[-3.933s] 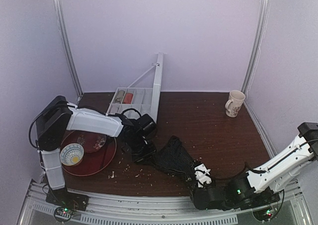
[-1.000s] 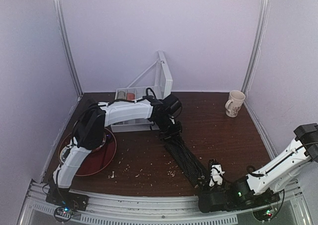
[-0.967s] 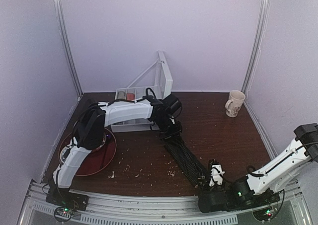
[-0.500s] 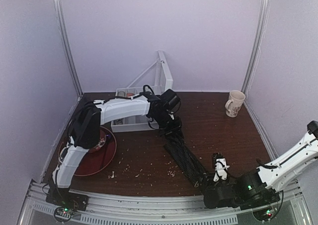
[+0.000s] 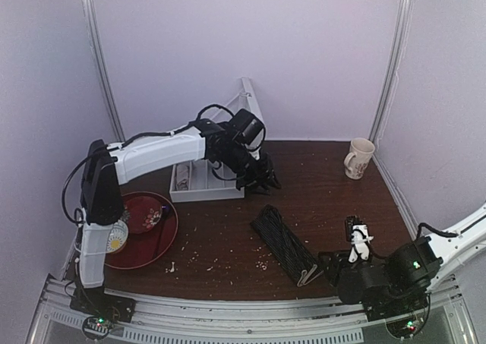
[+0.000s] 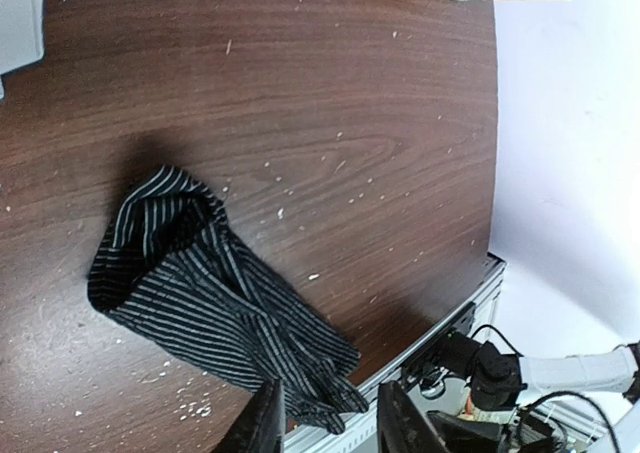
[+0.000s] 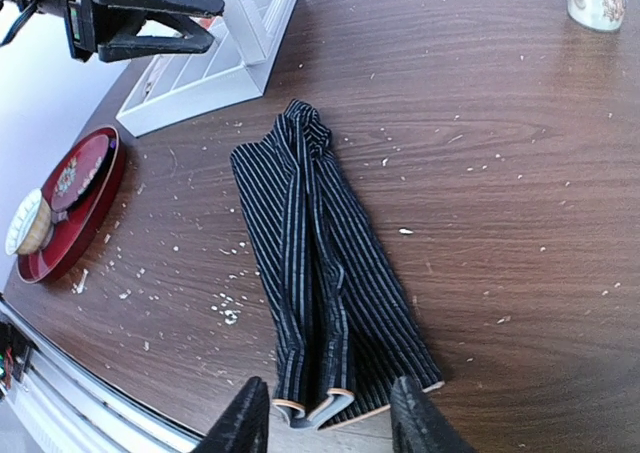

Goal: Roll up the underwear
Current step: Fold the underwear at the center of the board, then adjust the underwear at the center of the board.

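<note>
The underwear (image 5: 284,244) is lying as a long, limp pinstriped strip on the brown table (image 5: 334,196) between the spread, empty left gripper (image 5: 260,181) and right gripper (image 5: 353,228), likely inviting a light pinch at its pale-hemmed near end.

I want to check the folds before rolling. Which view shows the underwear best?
The right wrist view: the underwear lies whole, close and sharp, with stripes and pale hem clear. The left wrist view shows the underwear whole, but its hem is not clear. In the top view the underwear is small and dark.
</note>
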Motion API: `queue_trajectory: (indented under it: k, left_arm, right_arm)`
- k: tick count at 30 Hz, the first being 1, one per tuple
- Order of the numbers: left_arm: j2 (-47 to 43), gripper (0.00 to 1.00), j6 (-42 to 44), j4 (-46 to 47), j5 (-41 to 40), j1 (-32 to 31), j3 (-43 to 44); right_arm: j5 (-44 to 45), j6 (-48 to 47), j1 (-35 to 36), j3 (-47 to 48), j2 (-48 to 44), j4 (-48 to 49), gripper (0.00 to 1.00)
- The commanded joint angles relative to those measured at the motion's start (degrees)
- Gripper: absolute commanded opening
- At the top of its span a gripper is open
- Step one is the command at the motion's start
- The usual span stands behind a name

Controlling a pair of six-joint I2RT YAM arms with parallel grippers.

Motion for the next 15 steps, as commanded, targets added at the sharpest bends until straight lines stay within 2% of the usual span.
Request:
queue_trajectory:
  k: [1, 5, 8, 10, 15]
  left_arm:
    - [-2.1, 0.43, 4.08, 0.62, 1.26, 0.09, -4.78]
    - [-2.14, 0.42, 7.91, -1.23, 2.38, -1.09, -8.34]
    - [-2.08, 0.4, 10.88, -4.3, -0.18, -3.33, -9.54]
    - [-2.12, 0.4, 11.73, -5.55, -0.27, -4.43, -10.52]
    - [-2.27, 0.4, 12.32, -4.6, 1.5, -6.26, -12.56]
  right_arm:
    - [-1.42, 0.19, -1.02, -0.4, -3.64, -7.33, 0.32]
    - [-8.4, -2.72, -5.51, -2.58, -6.22, -6.03, 0.3]
    - [-11.86, -4.56, -9.0, -3.02, -6.75, -5.54, 0.29]
    - [-16.44, -7.85, -13.51, -3.49, -7.11, -3.93, 0.28]
    - [-27.26, -14.4, -24.86, -4.87, -7.0, -0.15, 0.17]
